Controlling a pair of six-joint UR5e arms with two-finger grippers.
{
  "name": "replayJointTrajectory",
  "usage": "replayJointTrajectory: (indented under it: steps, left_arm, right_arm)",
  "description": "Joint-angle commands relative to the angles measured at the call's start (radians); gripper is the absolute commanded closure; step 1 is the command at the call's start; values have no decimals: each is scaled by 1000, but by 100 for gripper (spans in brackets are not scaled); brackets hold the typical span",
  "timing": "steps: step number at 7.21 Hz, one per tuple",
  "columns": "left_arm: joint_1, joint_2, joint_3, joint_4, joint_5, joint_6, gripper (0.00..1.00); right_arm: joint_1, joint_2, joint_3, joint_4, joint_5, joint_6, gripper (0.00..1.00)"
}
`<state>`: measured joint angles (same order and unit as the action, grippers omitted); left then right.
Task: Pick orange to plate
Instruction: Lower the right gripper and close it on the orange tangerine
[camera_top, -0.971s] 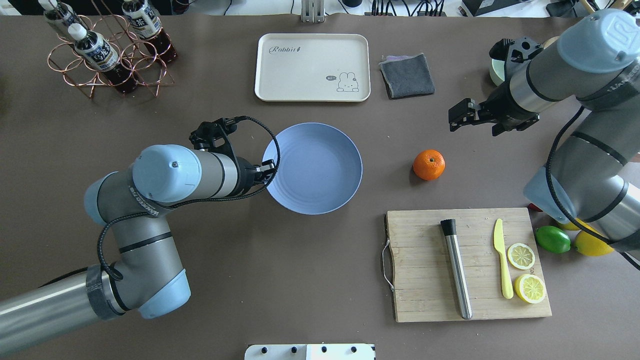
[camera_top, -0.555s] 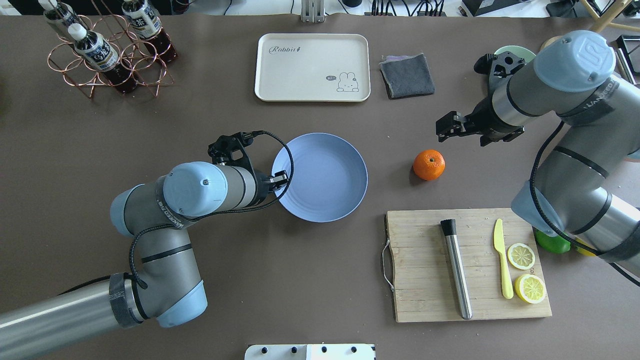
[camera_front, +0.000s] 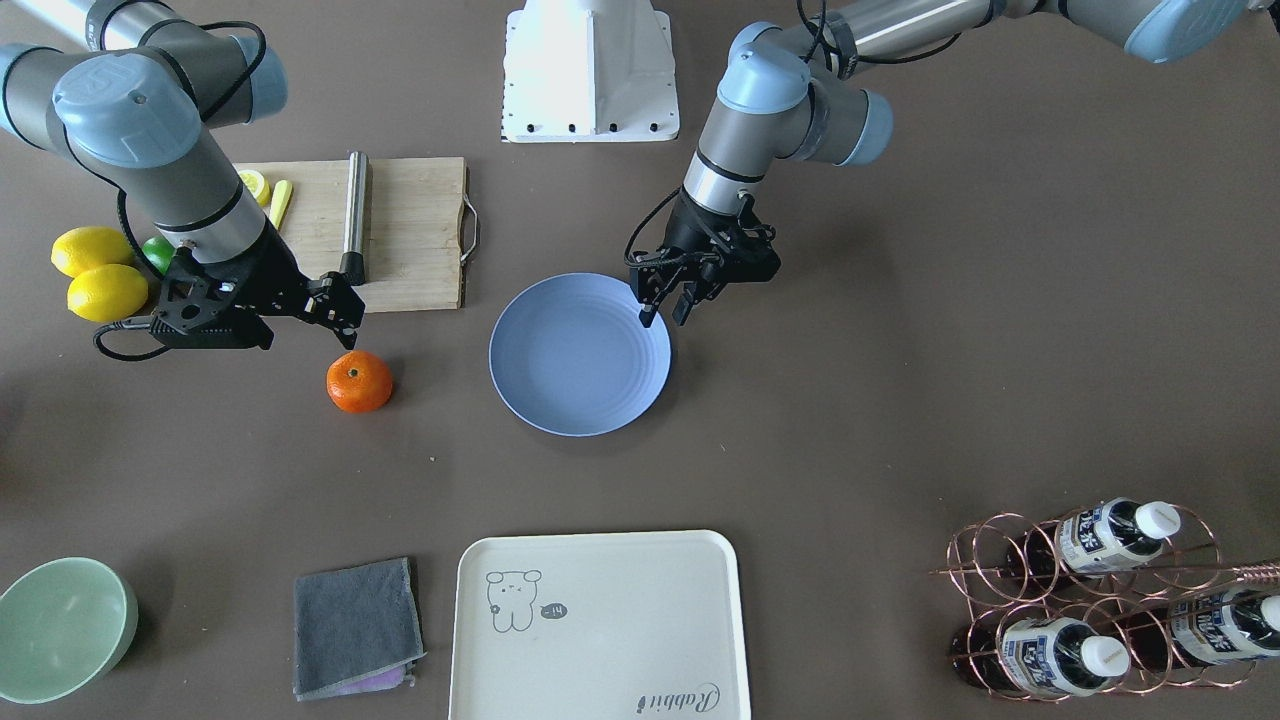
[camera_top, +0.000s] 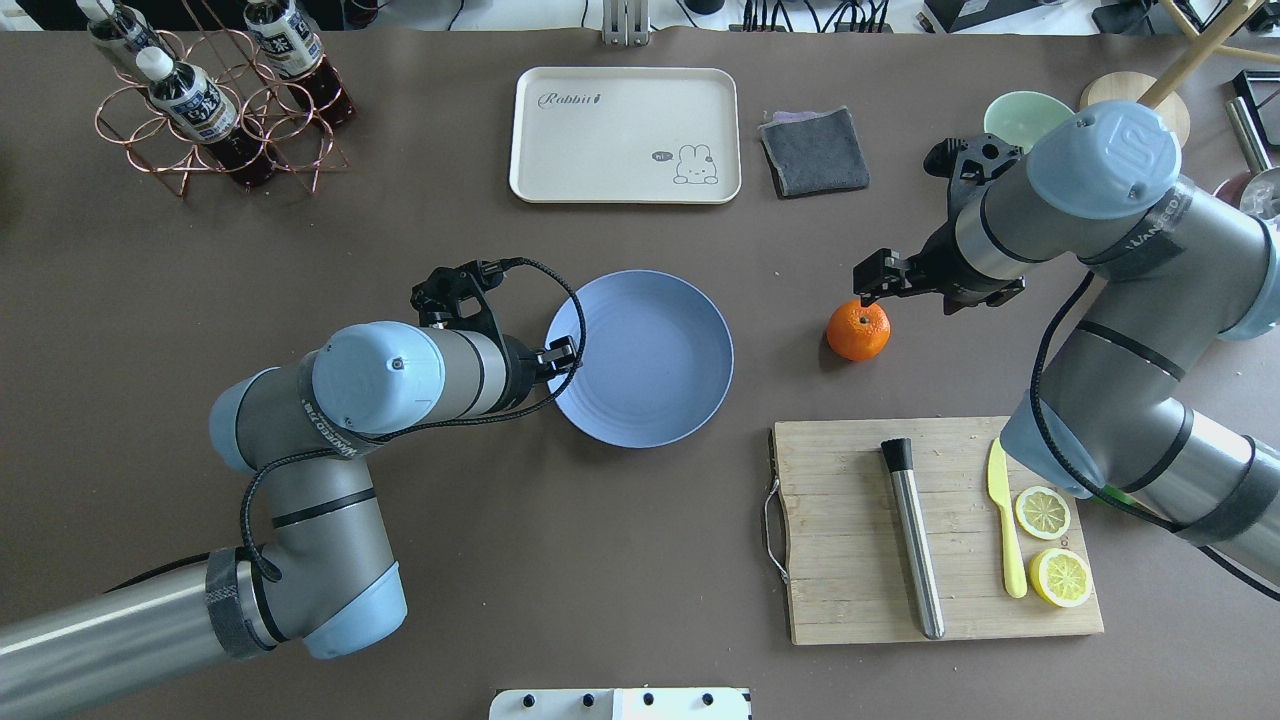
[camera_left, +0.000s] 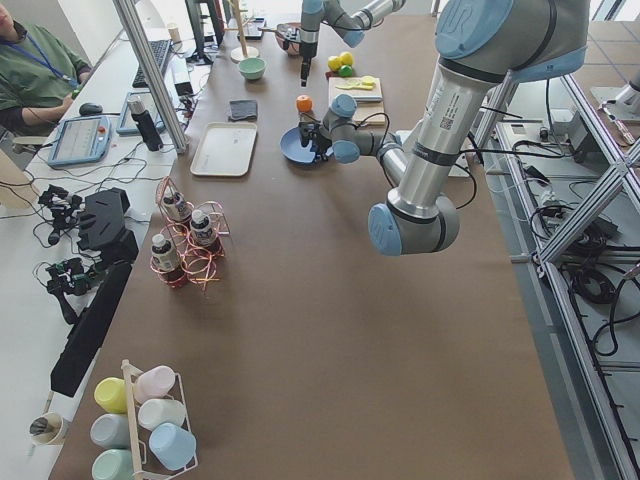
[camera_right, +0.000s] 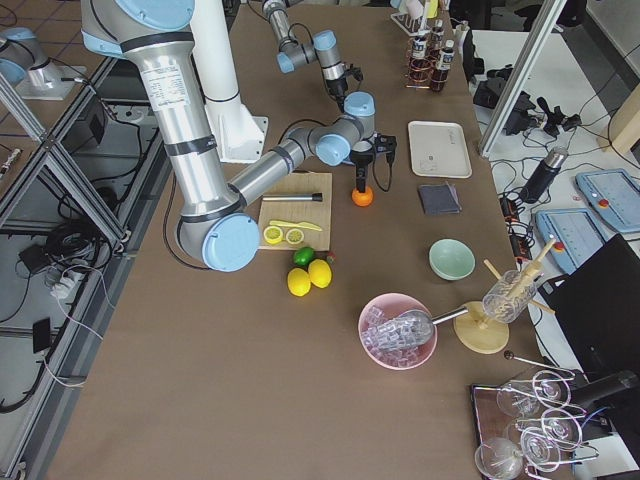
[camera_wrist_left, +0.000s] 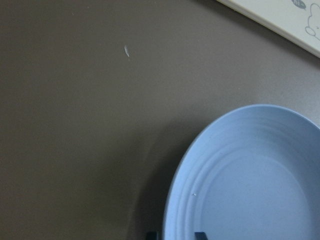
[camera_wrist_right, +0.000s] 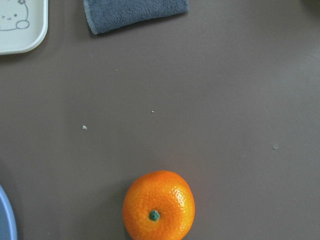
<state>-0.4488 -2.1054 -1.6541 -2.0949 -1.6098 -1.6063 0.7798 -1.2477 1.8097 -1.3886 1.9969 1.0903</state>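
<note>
The orange (camera_top: 858, 331) rests on the brown table right of the plate, stem dimple up; it also fills the lower middle of the right wrist view (camera_wrist_right: 159, 205). My right gripper (camera_top: 872, 283) hovers open just above and behind it, apart from it (camera_front: 340, 310). The periwinkle plate (camera_top: 650, 360) lies flat at the table's middle. My left gripper (camera_top: 560, 355) is partly open at the plate's left rim (camera_wrist_left: 175, 210), with a fingertip (camera_wrist_left: 152, 234) on either side of the rim. The plate (camera_front: 580, 355) holds nothing.
A wooden cutting board (camera_top: 850, 600) near the front right carries a metal rod, a yellow knife and two lemon halves. A cream tray (camera_top: 625, 135), grey cloth (camera_top: 815, 150), bottle rack (camera_top: 215, 95) and green bowl (camera_top: 1020, 115) line the far side. Lemons (camera_front: 95, 270) lie beside the board.
My right gripper has moved left and nearer, from beside the bowl to just over the orange. My left gripper has dragged the plate a little right and toward the robot.
</note>
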Motion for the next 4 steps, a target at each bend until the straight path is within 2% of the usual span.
replayJointTrajectory:
  steps: [1,4]
  left_arm:
    - [-16,2,-10,3,-1,2,2]
    - [-24,2,-10,3,-4,2,2]
  right_arm:
    - [-37,40,-93,49,-50,0,0]
    - [-89,50,-217,144,-105,0,0]
